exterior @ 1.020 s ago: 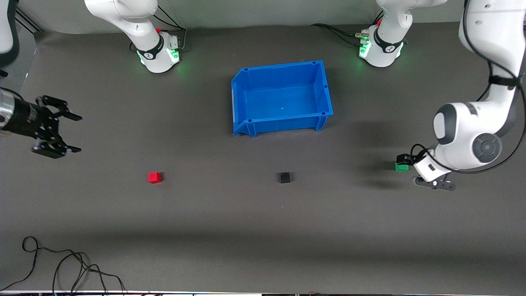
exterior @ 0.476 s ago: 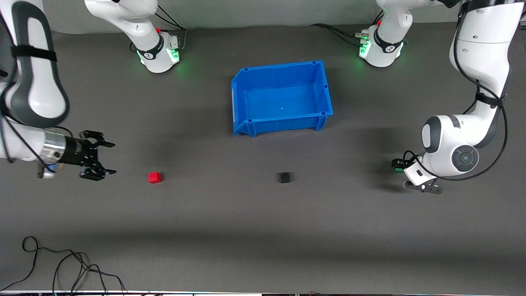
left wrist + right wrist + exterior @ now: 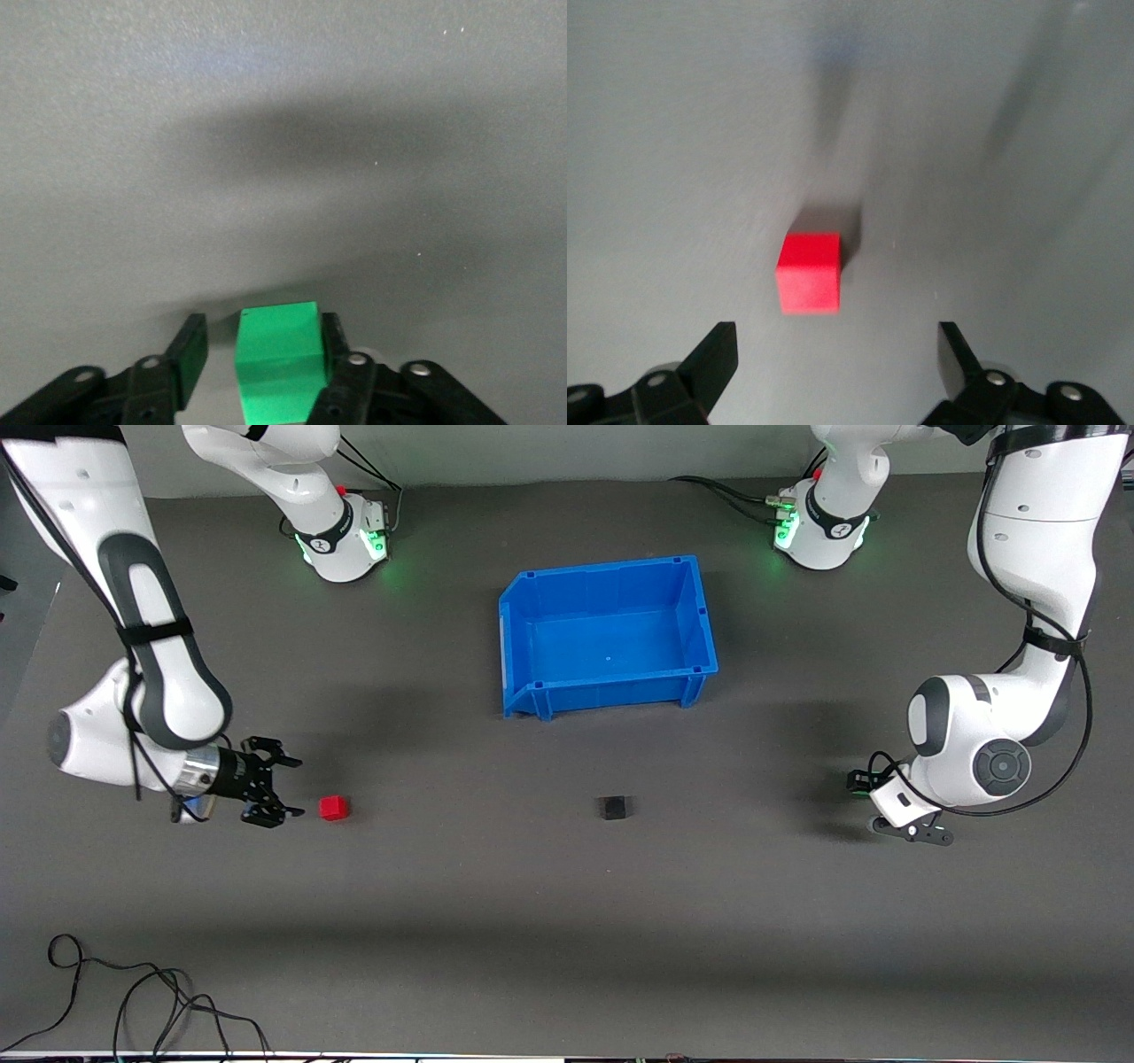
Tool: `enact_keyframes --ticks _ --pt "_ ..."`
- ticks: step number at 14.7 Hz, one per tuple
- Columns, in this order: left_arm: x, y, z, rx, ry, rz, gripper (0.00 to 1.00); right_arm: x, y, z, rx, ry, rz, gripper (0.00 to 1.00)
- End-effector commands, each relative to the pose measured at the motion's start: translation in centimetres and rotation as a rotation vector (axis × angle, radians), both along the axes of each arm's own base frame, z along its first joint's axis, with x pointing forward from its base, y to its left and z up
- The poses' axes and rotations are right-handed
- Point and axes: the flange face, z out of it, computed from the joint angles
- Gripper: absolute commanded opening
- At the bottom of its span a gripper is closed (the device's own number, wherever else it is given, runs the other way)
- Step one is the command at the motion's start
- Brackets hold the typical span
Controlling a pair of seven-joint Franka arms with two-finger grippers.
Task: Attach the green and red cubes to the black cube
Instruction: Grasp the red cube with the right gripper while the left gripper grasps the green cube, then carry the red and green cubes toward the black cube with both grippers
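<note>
The green cube sits on the table between the fingers of my left gripper. One finger touches it and a gap shows at the other. In the front view my left gripper is low at the left arm's end of the table and hides the cube. The red cube lies toward the right arm's end. My right gripper is open and empty just beside it. In the right wrist view the red cube lies ahead of my right gripper. The black cube sits alone mid-table.
A blue bin stands farther from the front camera than the black cube, toward the arm bases. A black cable lies on the table near the front edge at the right arm's end.
My right arm has swung in from the table's end and come down next to the red cube. My left gripper has shifted slightly and settled over the green cube, which now hides under it.
</note>
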Motion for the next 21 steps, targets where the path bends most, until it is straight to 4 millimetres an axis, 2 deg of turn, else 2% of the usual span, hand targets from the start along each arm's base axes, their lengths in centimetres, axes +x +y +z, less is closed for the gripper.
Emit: enact_keyframes --ticks 1,3,6,8,10,11,15,16,17,18,21 --pt "0.4 -0.4 0.0 0.0 -0.006 -0.014 0.52 0.5 -0.1 -2.2 0.003 -0.022 -0.01 1.0" --pt "0.4 -0.6 -0.4 0.0 -0.005 -0.016 0.4 0.6 0.1 -3.5 -0.004 -0.028 -0.025 1.0" --pt "0.4 -0.7 -0.4 0.0 -0.005 -0.018 0.14 0.9 1.1 -4.7 -0.002 -0.029 -0.033 1.0" --pt "0.6 -0.7 -0.2 0.001 -0.01 -0.011 0.0 1.1 2.6 -5.3 -0.002 -0.042 -0.038 1.0" --pt "1.3 -0.9 1.2 0.004 -0.023 0.053 0.0 1.1 2.7 -5.7 -0.008 -0.048 -0.046 0.99" --pt "2.0 -1.5 2.3 0.01 -0.039 0.121 0.0 1.1 2.6 -5.8 -0.008 -0.046 -0.045 0.95" --pt "4.3 -7.3 6.9 0.079 0.022 0.39 0.0 1.1 2.3 -5.8 -0.007 -0.051 -0.04 0.95" --pt "4.5 -8.2 7.5 0.089 0.026 0.435 0.0 1.1 2.3 -5.8 -0.006 -0.051 -0.041 0.89" --pt "4.7 -8.9 7.9 0.092 0.024 0.499 0.0 1.1 2.1 -5.8 -0.005 -0.05 -0.042 0.76" --pt "4.7 -10.4 7.8 0.094 0.026 0.552 0.0 1.1 2.0 -5.7 -0.005 -0.049 -0.044 0.63" --pt "4.2 -14.1 7.8 0.093 0.035 0.728 0.0 1.5 2.1 -5.4 0.0 -0.054 -0.041 0.38"
